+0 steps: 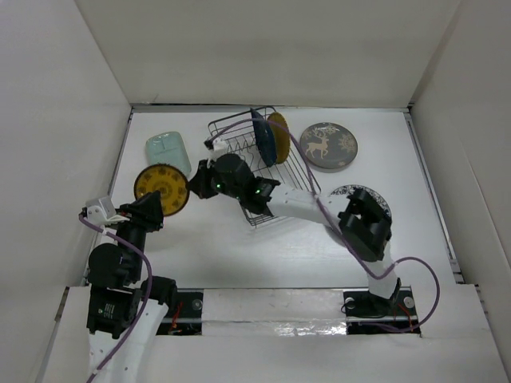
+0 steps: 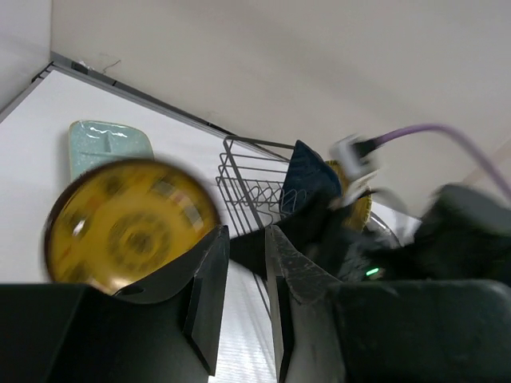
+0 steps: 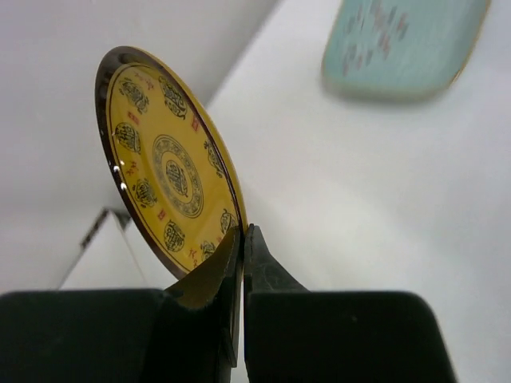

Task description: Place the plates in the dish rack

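My right gripper (image 3: 242, 231) is shut on the rim of a yellow round plate (image 3: 168, 167) and holds it tilted above the table; in the top view it grips the right edge of this plate (image 1: 161, 189), left of the dish rack (image 1: 297, 171). My left gripper (image 2: 246, 231) is open and empty, just below and beside that plate (image 2: 128, 223). A dark blue leaf dish (image 1: 263, 136) and a second yellow plate (image 1: 279, 128) stand upright in the rack. The mint dish (image 1: 168, 152) lies flat on the table, far left. The grey deer plate (image 1: 328, 146) lies right of the rack.
A blue-and-white patterned plate (image 1: 383, 209) lies partly hidden under my right arm's elbow. White walls close the table in at the left, back and right. My right arm stretches across the rack's front side.
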`<control>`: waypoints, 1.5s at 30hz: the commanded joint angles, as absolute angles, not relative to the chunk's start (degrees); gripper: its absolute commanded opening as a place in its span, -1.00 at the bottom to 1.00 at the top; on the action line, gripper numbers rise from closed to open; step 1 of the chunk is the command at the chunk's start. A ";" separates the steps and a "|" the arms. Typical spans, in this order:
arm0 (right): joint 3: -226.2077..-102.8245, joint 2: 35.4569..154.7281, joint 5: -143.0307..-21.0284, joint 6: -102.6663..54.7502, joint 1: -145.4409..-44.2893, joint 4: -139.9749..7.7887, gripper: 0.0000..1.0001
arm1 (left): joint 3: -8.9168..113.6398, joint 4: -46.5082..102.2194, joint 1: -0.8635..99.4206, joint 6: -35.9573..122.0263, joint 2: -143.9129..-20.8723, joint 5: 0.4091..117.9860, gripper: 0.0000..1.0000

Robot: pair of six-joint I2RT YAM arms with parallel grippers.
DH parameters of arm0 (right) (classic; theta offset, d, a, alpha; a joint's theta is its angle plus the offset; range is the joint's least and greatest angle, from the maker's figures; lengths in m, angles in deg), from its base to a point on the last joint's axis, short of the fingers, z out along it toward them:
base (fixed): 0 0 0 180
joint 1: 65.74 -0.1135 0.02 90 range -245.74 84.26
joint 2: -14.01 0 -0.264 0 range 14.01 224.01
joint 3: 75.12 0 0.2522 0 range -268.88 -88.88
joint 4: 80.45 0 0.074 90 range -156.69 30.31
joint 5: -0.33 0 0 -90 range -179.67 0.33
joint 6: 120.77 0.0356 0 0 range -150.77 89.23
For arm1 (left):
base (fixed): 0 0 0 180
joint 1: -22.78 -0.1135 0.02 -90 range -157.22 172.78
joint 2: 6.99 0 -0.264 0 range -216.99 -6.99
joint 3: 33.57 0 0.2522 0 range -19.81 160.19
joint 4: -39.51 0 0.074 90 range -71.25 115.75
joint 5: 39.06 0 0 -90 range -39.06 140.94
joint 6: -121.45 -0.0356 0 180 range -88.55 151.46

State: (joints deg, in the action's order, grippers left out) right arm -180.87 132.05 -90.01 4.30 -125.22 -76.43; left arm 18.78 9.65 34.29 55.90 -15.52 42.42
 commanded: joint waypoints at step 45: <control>-195.75 137.05 -160.15 -56.79 -117.51 -73.19 -1.00 | 18.69 12.04 35.70 55.89 -10.50 43.29 -0.47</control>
